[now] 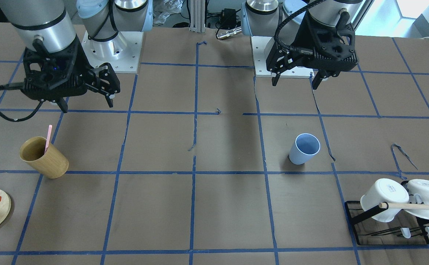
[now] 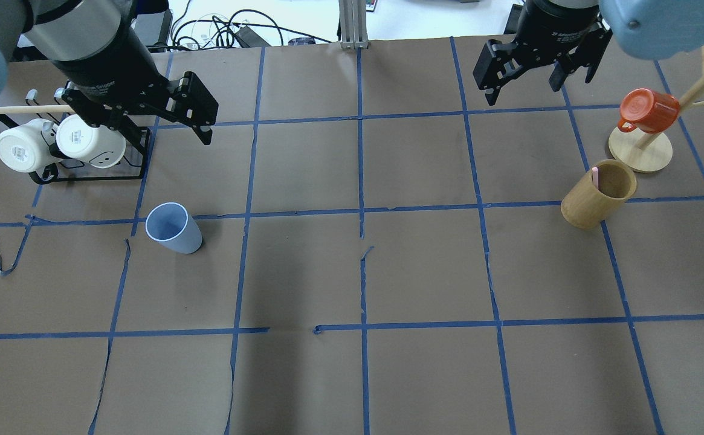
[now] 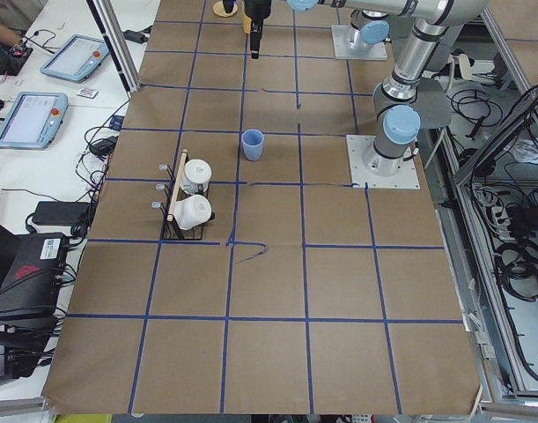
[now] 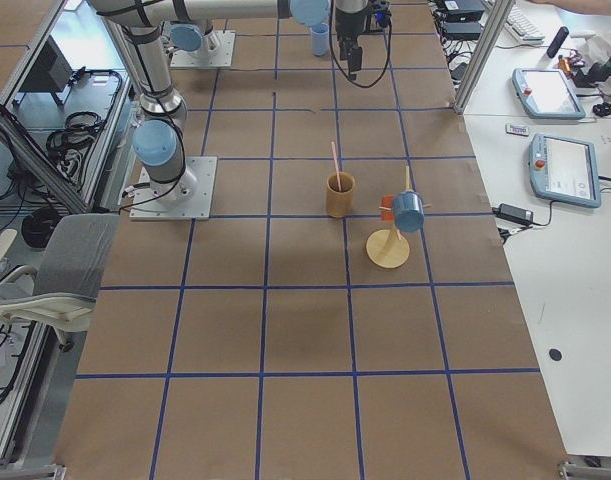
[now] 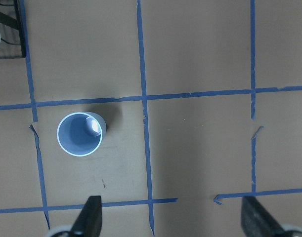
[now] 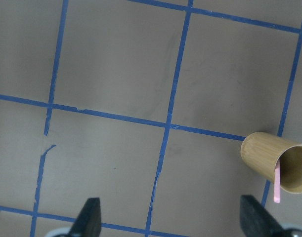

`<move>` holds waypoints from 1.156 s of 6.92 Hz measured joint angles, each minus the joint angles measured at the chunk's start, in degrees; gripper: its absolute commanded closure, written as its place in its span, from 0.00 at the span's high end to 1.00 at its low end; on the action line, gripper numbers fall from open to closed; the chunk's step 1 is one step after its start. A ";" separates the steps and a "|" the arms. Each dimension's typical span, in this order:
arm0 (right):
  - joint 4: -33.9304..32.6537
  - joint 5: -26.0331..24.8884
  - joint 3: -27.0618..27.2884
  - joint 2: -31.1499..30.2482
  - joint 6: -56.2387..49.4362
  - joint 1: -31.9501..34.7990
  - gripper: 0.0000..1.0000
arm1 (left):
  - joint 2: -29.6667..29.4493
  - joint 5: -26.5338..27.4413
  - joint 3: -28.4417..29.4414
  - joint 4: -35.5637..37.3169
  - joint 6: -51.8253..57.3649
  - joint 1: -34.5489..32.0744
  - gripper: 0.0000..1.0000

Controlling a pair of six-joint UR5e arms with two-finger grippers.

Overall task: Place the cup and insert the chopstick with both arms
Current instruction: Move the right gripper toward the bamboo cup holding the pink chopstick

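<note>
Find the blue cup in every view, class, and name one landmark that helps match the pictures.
Front-facing: blue cup, right of centre.
Overhead: cup, left of centre.
Exterior left: cup, upper middle.
Exterior right: cup, far end, near the top edge.
Left wrist: cup, left of centre.
Right wrist: not in it.
Landmark: the mug rack, on the cup's side of the table.

Under both sets of jaws lies the surface (image 2: 424, 272), brown, crossed by a grid of blue tape (image 2: 361, 181), torn in places. Past the right jaws stands a white side table (image 4: 565, 280) carrying a tablet (image 4: 565, 170); a grey chair (image 4: 55, 270) sits well behind them. Bright light (image 1: 413, 7) shows behind the left jaws.
</note>
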 measured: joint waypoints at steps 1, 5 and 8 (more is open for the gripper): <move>1.33 0.77 0.69 -1.51 0.18 0.10 1.00 | 0.01 0.01 -0.02 -0.02 -0.01 0.00 1.00; 4.23 -0.34 1.22 -4.93 0.57 -0.06 1.00 | 0.03 -0.05 -0.01 -0.28 -0.01 0.00 1.00; 3.94 -0.68 1.04 -5.70 1.56 -0.17 1.00 | 0.09 -0.08 0.06 -0.45 -0.01 0.00 1.00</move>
